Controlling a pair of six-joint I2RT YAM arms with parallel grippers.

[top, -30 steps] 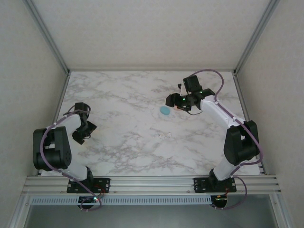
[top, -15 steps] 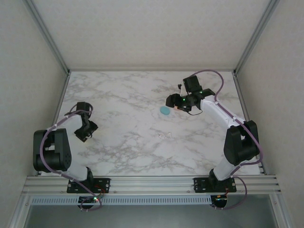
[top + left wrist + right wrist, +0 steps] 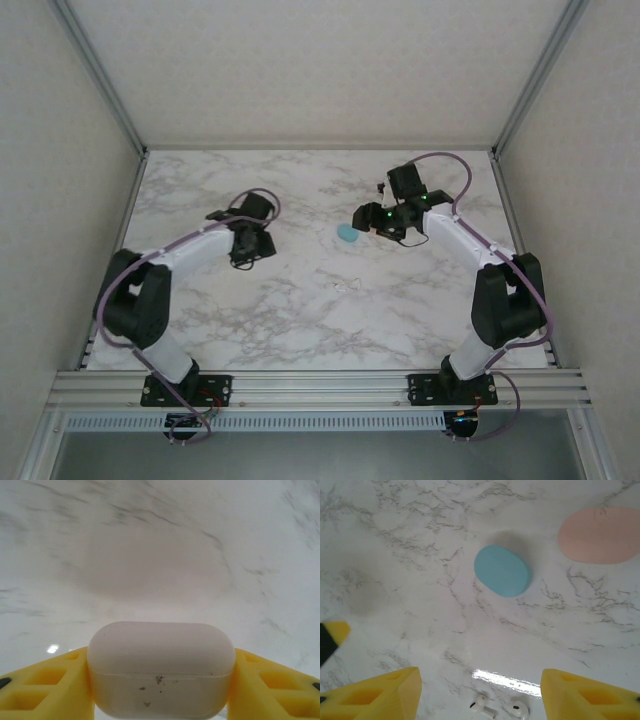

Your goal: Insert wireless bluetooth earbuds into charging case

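Left tool [image 3: 160, 692] clamps closed white case [image 3: 161, 655]; right tool [image 3: 482, 696] gapes above white earbuds [image 3: 500, 710]

High fixed view from near edge; wrist views close over shared tabletop [image 3: 300, 310].

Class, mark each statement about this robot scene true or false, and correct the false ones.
1. The left claw grips a white case between its yellow fingers. True.
2. The teal case lies on top of the pink case. False: they lie apart on the marble table.
3. Two white earbuds lie loose on the table. True.
4. The right claw holds the teal case. False: its jaws stand open with nothing gripped, and the teal case lies on the table ahead of it.
5. The white case has its lid open. False: the lid looks closed.
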